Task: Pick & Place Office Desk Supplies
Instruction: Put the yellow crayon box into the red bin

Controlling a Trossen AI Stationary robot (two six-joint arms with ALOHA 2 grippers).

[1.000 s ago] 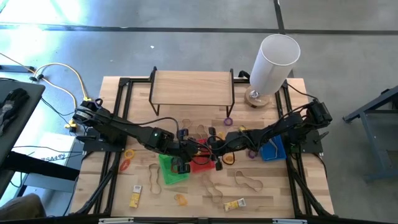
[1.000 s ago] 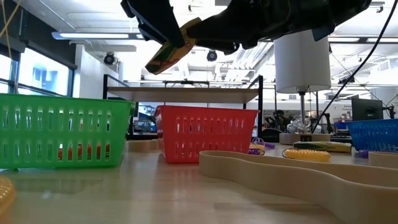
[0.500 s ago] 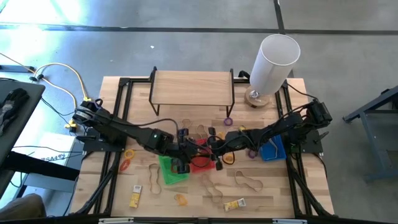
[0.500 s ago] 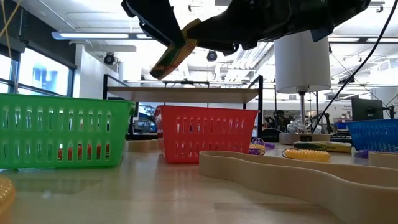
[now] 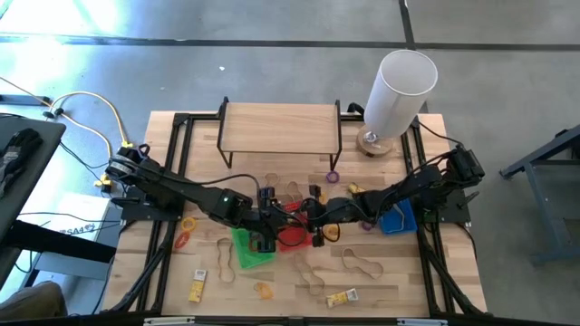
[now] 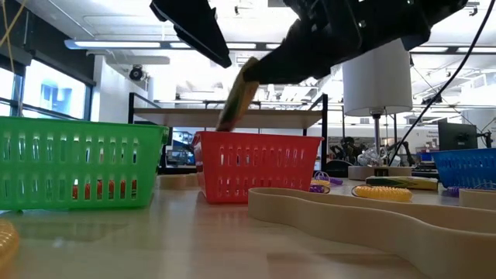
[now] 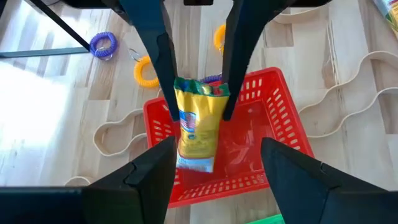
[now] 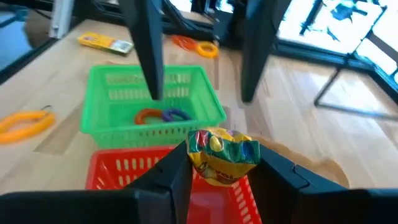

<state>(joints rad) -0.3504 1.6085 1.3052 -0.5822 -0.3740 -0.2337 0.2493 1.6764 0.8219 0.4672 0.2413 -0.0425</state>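
Fingers (image 7: pixel 233 74) of my left gripper (image 7: pixel 196 68) are spread; my right gripper (image 8: pixel 217 168) pinches the yellow packet (image 7: pixel 198 127), hanging long-axis down directly above the red basket (image 7: pixel 283 112).

Lower end of yellow packet (image 6: pixel 236 97) behind red basket (image 6: pixel 260 167) rim.

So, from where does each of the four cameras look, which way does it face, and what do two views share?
High view: above the table, straight down; both arms over the red basket.
Low view: table height, level; arms overhead, green basket alongside.
Left wrist view: past the left gripper, onto the yellow packet.
Right wrist view: past the right gripper, shut on that packet.
Shared: both wrist views show the packet over the red basket.
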